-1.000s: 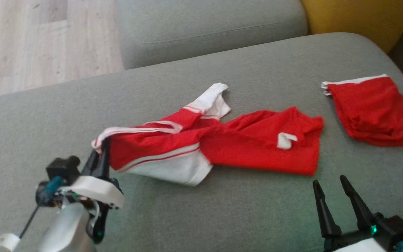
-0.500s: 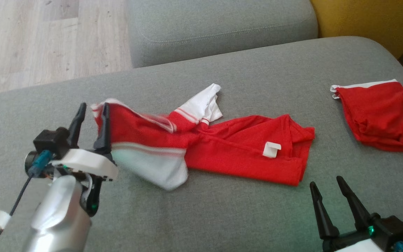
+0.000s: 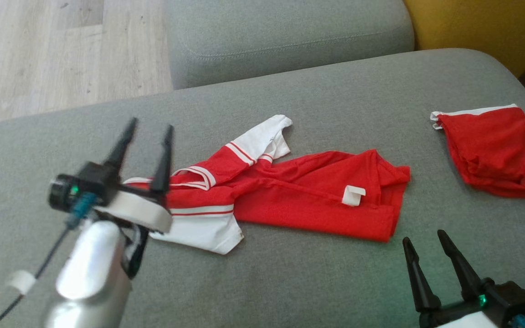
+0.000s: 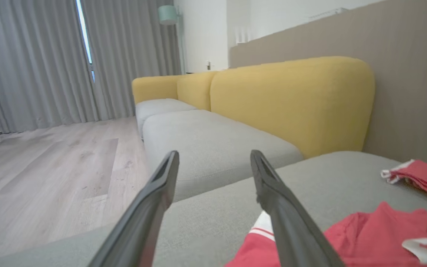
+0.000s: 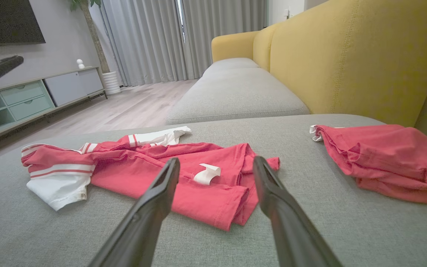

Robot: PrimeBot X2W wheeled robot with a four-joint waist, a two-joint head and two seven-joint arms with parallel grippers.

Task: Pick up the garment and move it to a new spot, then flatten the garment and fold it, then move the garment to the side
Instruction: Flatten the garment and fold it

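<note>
Red garment: a crumpled red-and-white jersey of thin knit cloth [image 3: 299, 200] lies lengthwise across the middle of the grey woven-fabric sofa seat [image 3: 290, 282]. Its white, red-striped sleeve and hem are at its left end.
Tag: a small curled white label [image 3: 352, 195] sits on the red body, towards the right end.
Left gripper [image 3: 151, 124]: the two long dark fingers are spread wide with nothing between them. In the head view its body overlaps the jersey's left end. In the left wrist view the cloth lies low and to the right of the fingers.
Right gripper [image 3: 423, 236]: the fingers are parted and empty. It is near the jersey's right end but apart from it, and points towards it.
Second cloth: a bunched plain red piece with a white edge [image 3: 495, 150] lies well apart from the jersey, at the seat's right side.
Surroundings: a rounded yellow upholstered backrest [image 5: 347, 55] and a pale wood-plank floor [image 3: 39, 54].
</note>
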